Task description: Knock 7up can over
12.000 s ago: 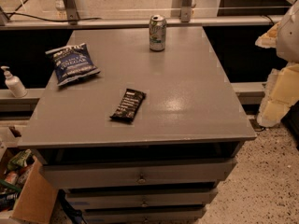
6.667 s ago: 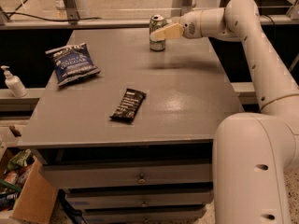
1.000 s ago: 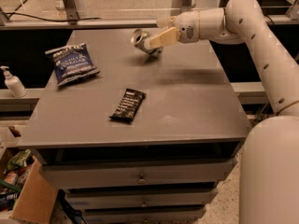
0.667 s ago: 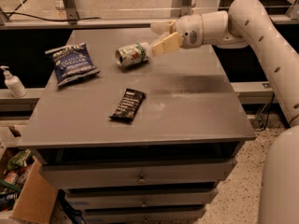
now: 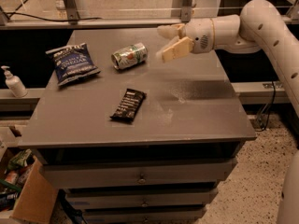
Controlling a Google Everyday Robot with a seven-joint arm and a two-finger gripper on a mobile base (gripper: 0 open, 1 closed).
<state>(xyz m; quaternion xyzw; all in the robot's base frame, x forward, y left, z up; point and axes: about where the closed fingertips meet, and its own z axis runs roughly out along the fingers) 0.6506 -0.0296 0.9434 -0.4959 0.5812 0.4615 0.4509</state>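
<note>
The 7up can [image 5: 129, 56] lies on its side on the grey tabletop [image 5: 187, 106], its silver top pointing left, between the chip bag and my gripper. My gripper [image 5: 169, 42] hangs above the table's back right part, just right of the can and apart from it. Its two cream fingers [image 5: 177, 49] are spread open and hold nothing. The white arm reaches in from the upper right.
A dark blue chip bag [image 5: 72, 63] lies at the back left of the table. A black snack bar [image 5: 128, 105] lies near the middle front. A soap dispenser [image 5: 12, 81] stands on a ledge at the left. Drawers sit below the tabletop, and a cardboard box [image 5: 23, 195] at lower left.
The can, upright at the table's back edge earlier, now lies on its side further forward and left. My gripper has drawn back to the right, away from it.
</note>
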